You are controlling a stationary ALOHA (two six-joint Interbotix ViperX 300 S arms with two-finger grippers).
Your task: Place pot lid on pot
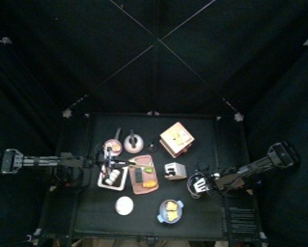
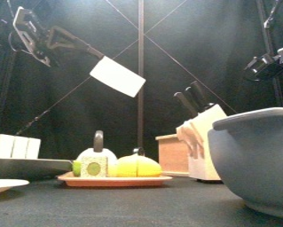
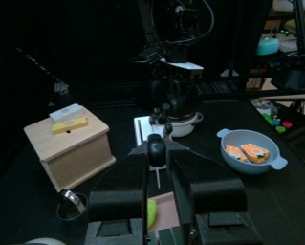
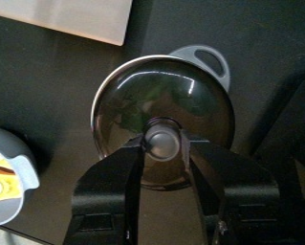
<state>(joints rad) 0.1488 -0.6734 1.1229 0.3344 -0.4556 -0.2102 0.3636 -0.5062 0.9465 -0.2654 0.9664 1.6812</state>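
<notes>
In the right wrist view the pot lid (image 4: 148, 100), a shiny dome with a round knob (image 4: 162, 144), lies over the pot, of which only a silver-grey loop handle (image 4: 200, 59) shows past the lid's rim. My right gripper (image 4: 163, 161) hangs just over the lid, its jaws open on either side of the knob. In the top view the lid (image 1: 176, 172) sits right of the table's middle, with the right gripper (image 1: 187, 179) beside it. My left gripper (image 3: 155, 158) holds a cleaver over the tray (image 1: 143, 176) on the left.
A wooden box (image 3: 68, 145) with a yellow block on it stands at the back. A blue bowl (image 3: 250, 153) of orange food sits near the front. A white dish (image 1: 124, 205) lies near the front edge. The tray (image 2: 113, 180) holds yellow items.
</notes>
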